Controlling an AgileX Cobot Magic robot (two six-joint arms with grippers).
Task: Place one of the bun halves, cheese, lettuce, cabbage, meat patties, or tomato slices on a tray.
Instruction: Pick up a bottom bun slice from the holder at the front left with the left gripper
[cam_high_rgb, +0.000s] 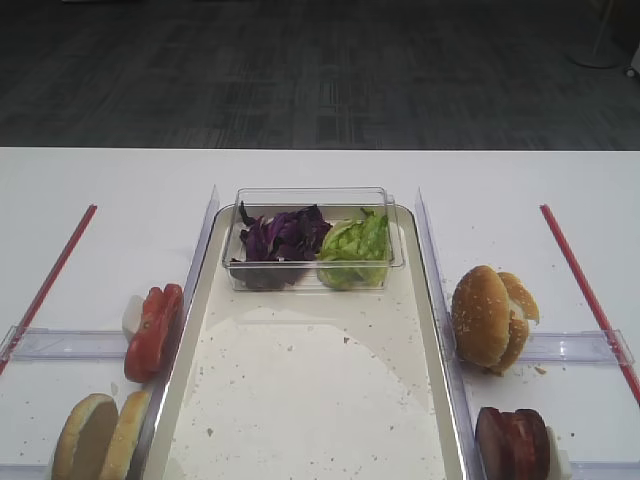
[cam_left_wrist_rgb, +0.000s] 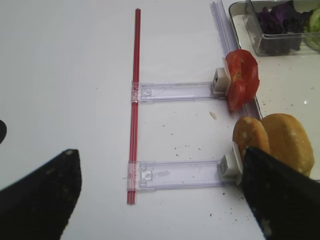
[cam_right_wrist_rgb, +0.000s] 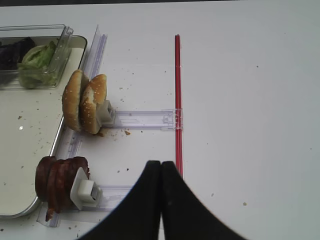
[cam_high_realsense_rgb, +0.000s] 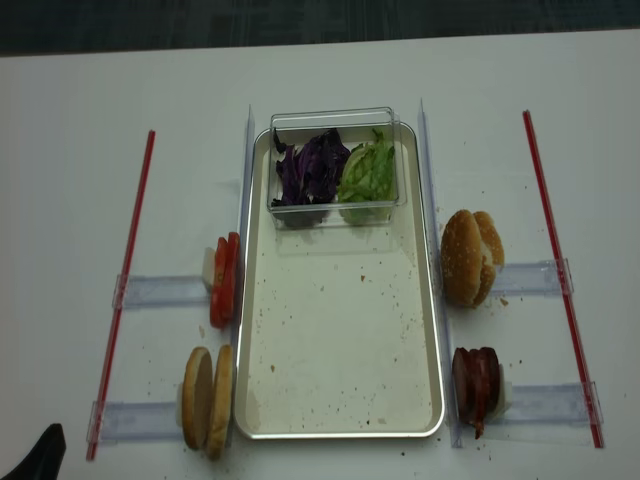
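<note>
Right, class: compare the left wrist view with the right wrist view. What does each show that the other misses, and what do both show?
Only the left wrist view shows the tomato slices, the plain bun halves and the open left gripper. Only the right wrist view shows the sesame-seeded buns, the meat patties and the part-open right gripper. Both show the tray, the clear box holding cabbage and lettuce, and a red strip.
</note>
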